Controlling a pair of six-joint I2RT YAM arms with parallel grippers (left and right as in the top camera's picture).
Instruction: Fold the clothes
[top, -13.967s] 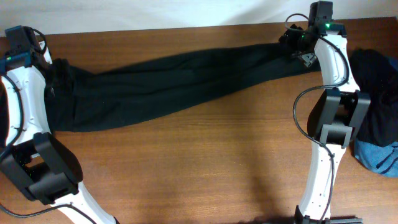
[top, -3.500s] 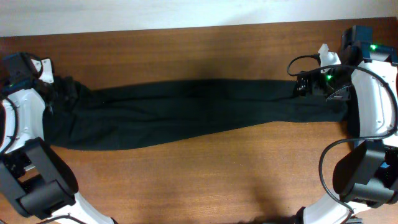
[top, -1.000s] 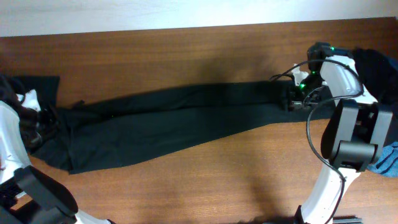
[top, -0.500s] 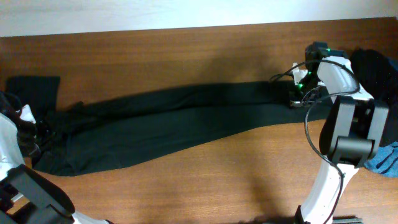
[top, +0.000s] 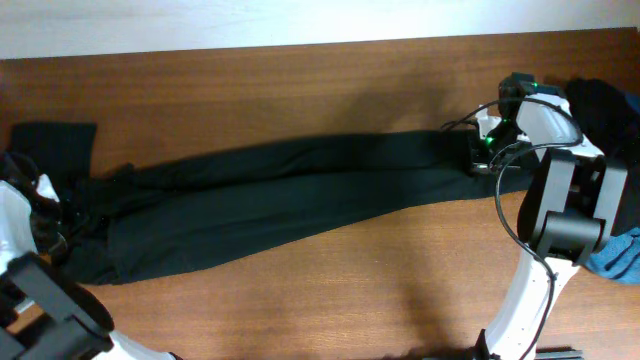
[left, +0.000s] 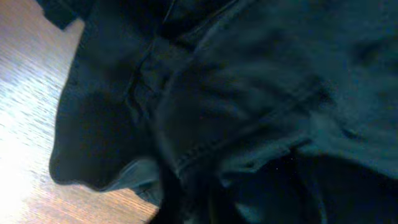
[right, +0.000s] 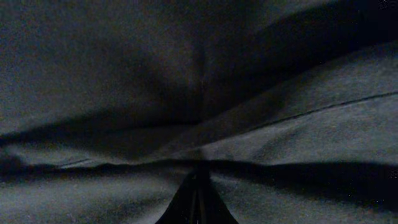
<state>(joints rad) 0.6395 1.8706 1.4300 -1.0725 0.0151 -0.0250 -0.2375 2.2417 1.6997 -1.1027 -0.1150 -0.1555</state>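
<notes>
1. A long pair of black trousers (top: 290, 195) lies stretched across the counter (top: 350, 300). It runs left to right with lengthwise creases, and its left end sits nearer the front.
2. Its wider left end is bunched and rumpled, with stitched seams showing.
3. A smaller black piece (top: 50, 140) lies flat at the far left, just beside that end.
4. A crumpled black garment (top: 600, 105) sits at the right edge, with a blue piece (top: 620, 255) in front of it.

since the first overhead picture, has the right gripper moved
Yes. Against the table, the right gripper has come away from the far edge toward the near side, pulling the leg end of the black trousers with it.
</notes>
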